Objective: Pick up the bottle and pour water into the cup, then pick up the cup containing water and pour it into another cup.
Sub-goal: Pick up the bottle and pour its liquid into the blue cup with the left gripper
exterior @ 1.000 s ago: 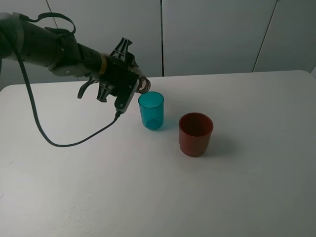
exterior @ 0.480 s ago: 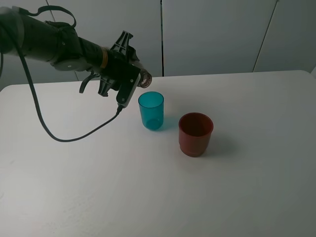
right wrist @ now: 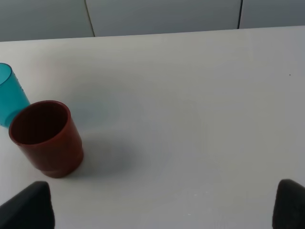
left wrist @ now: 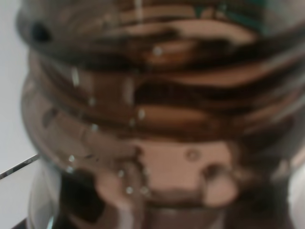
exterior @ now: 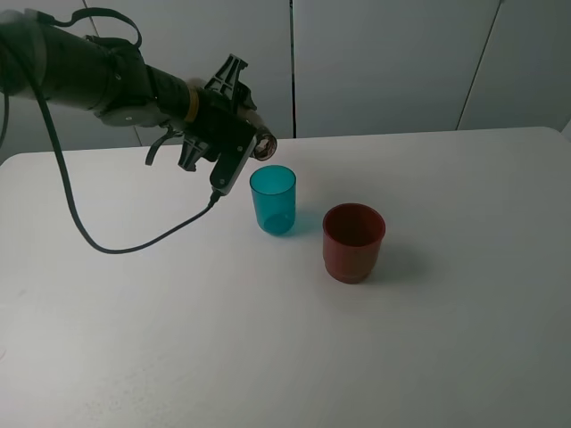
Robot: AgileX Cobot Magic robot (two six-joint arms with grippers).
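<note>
The left gripper [exterior: 239, 134], clamped on the tipped bottle [exterior: 264, 144], has risen slightly; keep its mouth centred over the teal cup [exterior: 272, 198] and tilt slowly.

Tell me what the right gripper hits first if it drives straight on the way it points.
Likely the table itself. The red cup stands to one side of the right gripper's centre line and might be clipped; depth is unclear.
</note>
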